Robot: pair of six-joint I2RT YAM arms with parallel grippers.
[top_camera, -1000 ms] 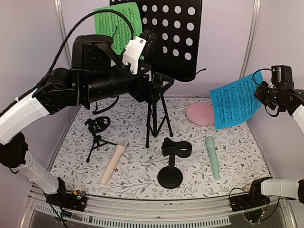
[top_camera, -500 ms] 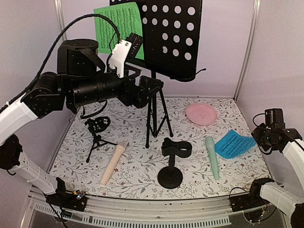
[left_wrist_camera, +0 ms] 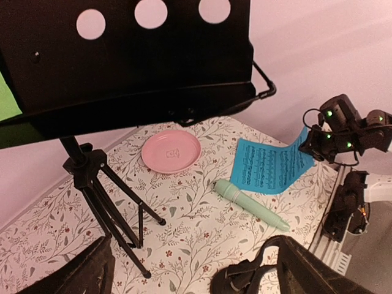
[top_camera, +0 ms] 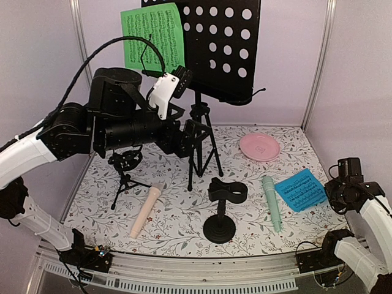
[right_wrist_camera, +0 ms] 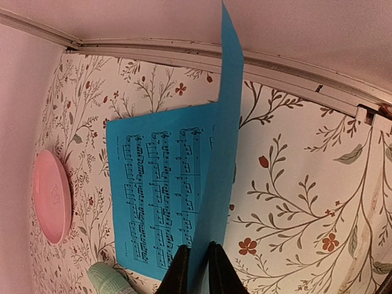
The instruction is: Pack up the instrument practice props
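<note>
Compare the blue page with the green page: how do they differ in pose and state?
The blue page lies mostly flat on the table, one edge bent upward; the green page stands upright on the stand. The right gripper pinches the blue page; no gripper holds the green page. Both carry printed music.
</note>
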